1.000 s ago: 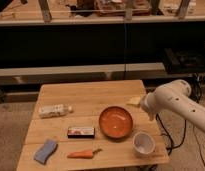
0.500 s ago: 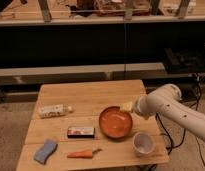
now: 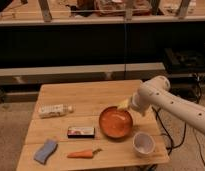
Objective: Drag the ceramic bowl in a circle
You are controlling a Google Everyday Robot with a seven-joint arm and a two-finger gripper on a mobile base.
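Note:
The ceramic bowl (image 3: 116, 123) is a wide, shallow orange-red dish with a darker rim, lying on the right half of the wooden table (image 3: 86, 97). My gripper (image 3: 124, 104) reaches in from the right on a white arm (image 3: 171, 102) and sits at the bowl's far right rim. Its pale tip touches or hangs just over the rim; I cannot tell which.
A small white cup (image 3: 144, 143) stands right in front of the bowl near the table's right front corner. A white bottle (image 3: 54, 110) lies at the left. A dark snack packet (image 3: 80, 132), an orange carrot (image 3: 82, 153) and a blue sponge (image 3: 45, 151) lie along the front.
The arm has swung left and down from beside the table to the bowl's far right rim. The bowl looks unmoved.

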